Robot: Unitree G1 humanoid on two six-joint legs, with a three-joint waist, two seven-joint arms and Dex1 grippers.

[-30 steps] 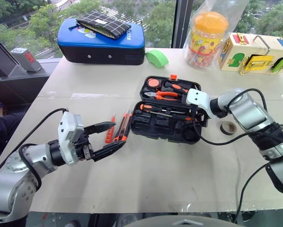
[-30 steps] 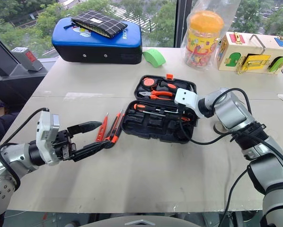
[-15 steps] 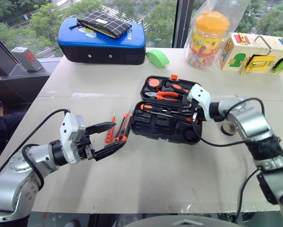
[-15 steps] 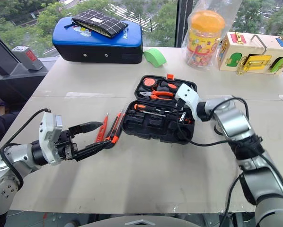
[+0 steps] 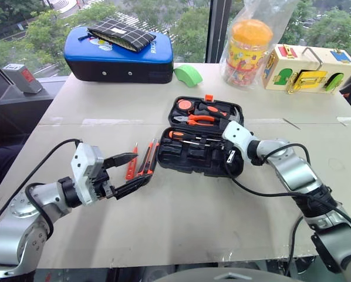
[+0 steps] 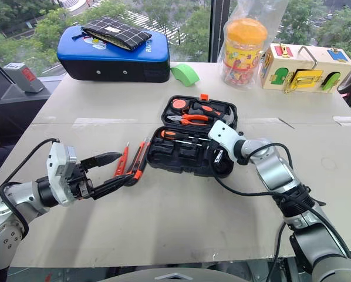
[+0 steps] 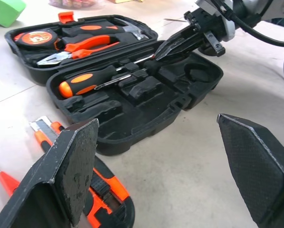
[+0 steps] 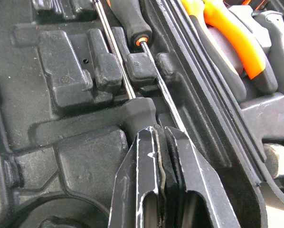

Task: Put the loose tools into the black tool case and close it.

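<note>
1. The black tool case (image 5: 202, 138) lies open on the table (image 5: 181, 217), with the right tool (image 8: 157, 142) dipped into its near half. Its fingers are pressed together with nothing between them, tip just beside the shank of a screwdriver (image 7: 92, 80) already seated in its recess.
2. The left tool (image 5: 127, 173) hovers spread wide and empty. The loose tools lie on the table right off its fingertips — a thin orange tester screwdriver (image 5: 131, 165) and one orange-and-black utility knife side by side, between that tool and the case's edge.
3. Handling guess: these are light, stiff and skinny, so they'll roll or skid if nudged. I'd pinch each one across the fat rubbery handle, not the slick metal shank.
4. The case looks like rigid plastic, light enough to slide when the lid gets pushed, so bracing it seems wise.
5. Views: the right wrist view shows the two thin shanks clipped in the moulded slots; the head views just give a dark blur there. The left wrist view shows the right tool's closed tip from the side, plus the pliers (image 7: 80, 45) in the far half.
</note>
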